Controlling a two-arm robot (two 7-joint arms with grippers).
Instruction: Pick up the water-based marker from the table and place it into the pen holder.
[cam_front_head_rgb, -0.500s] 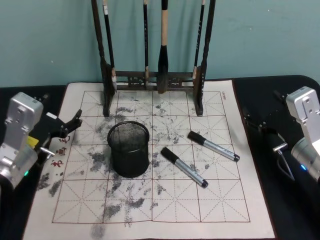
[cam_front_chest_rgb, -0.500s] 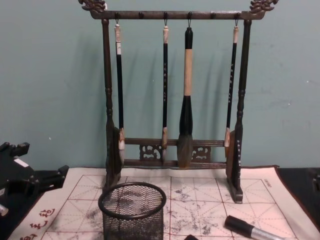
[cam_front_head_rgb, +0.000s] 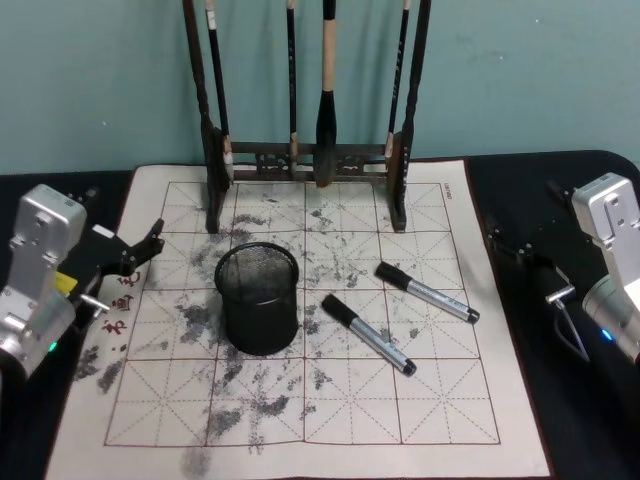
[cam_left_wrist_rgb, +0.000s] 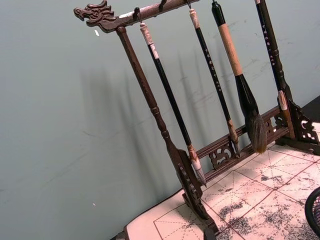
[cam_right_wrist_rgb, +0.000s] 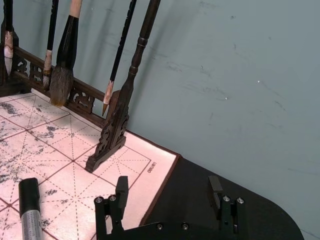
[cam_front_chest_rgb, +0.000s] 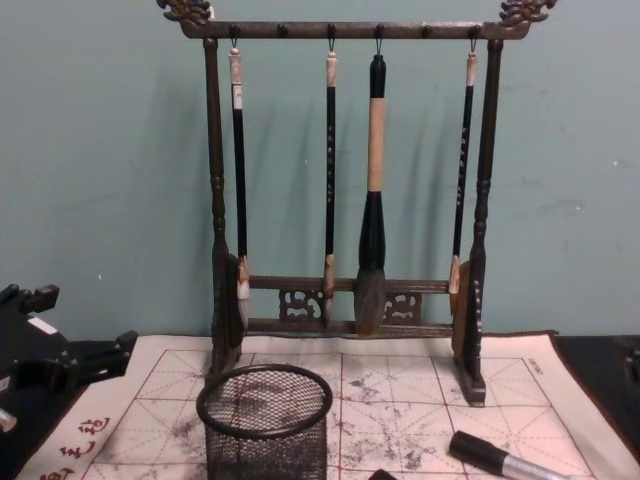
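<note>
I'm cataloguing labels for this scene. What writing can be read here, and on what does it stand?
None can be quoted.
On the mat, left border, red characters: blurred, unreadable.
On its right border, small dark print: too small to read.
On the hanging brush handles, pale marks: too small.
On the two markers: no legible print.

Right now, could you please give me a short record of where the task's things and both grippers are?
pen holder: upright on the mat, no marker inside
near marker: lying on the mat, right of the pen holder
far marker: lying farther right, apart from the near marker
left gripper: open, empty, at the mat's left edge
right gripper: open, empty, at the mat's right edge
brush rack: behind the pen holder, four brushes hanging
</note>
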